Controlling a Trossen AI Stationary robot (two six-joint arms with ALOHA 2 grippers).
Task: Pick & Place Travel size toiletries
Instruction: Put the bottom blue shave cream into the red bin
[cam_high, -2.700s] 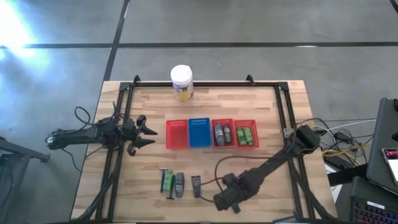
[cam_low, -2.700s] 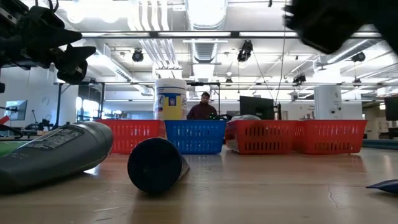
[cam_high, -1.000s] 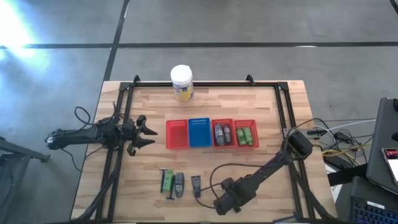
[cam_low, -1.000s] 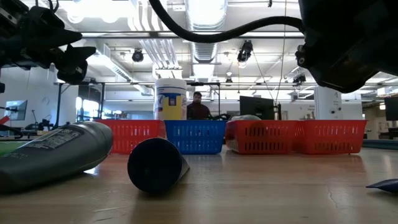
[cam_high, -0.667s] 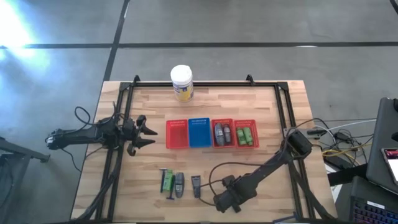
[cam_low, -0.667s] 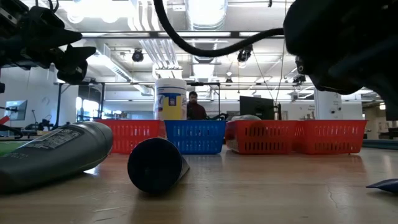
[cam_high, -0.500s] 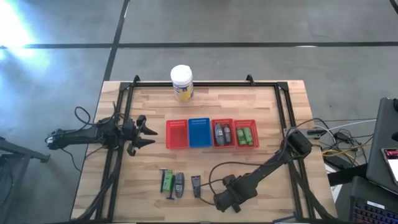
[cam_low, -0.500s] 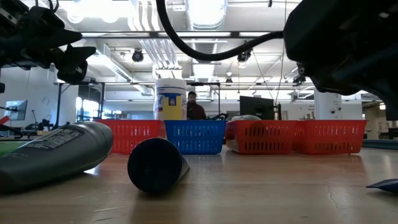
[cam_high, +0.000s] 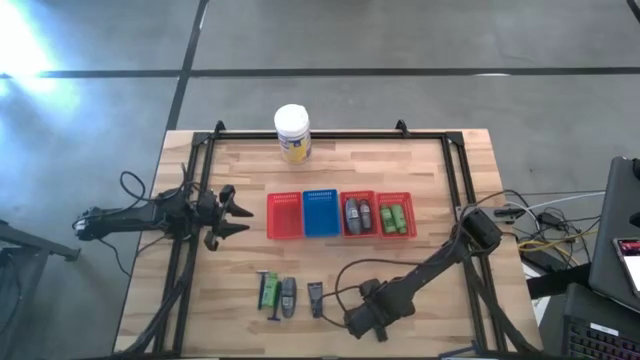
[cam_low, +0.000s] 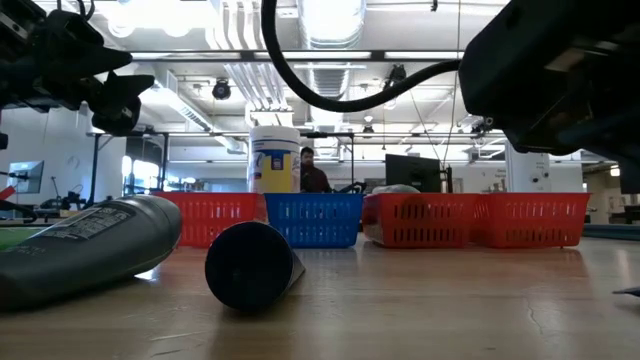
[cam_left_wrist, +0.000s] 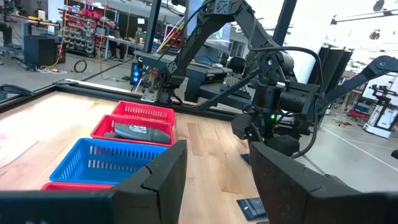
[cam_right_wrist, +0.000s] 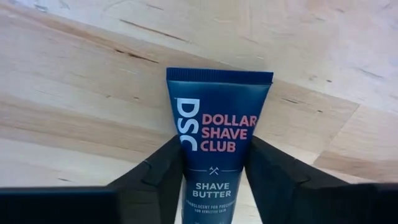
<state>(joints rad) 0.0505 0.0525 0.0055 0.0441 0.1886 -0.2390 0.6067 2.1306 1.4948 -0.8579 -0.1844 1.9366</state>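
Observation:
My right gripper (cam_high: 352, 322) is low over the table's near edge and shut on a dark blue tube (cam_right_wrist: 214, 143) printed "shave butter". The gripper hides that tube in the high view. Left of it, a green tube (cam_high: 268, 291), a grey tube (cam_high: 289, 297) and a dark tube (cam_high: 316, 298) lie flat on the wood. Two grey tubes (cam_high: 358, 213) lie in one red basket and green tubes (cam_high: 396, 217) in the red basket next to it. My left gripper (cam_high: 238, 212) hangs open above the table's left side. My right gripper has the dark blue tube's body (cam_right_wrist: 214, 190) pinched between its two fingers (cam_right_wrist: 155, 180), which lie along the tube. The flat crimped end (cam_right_wrist: 219, 76) sticks out past the fingertips, just over the wood. Whether the tube is lifted clear, I cannot tell.
Four mesh baskets stand in a row mid-table: a red one (cam_high: 284, 216), a blue one (cam_high: 321, 213) and the two red ones with tubes. A large white jar (cam_high: 292, 133) stands at the far edge. Bare wood lies between the baskets and the near tubes. A person (cam_low: 309, 172) shows behind the table.
My right gripper has shifted slightly over the near edge. In the low view the blue tube's flat end has slid toward the picture's right, almost out of it. The other tubes have stayed put.

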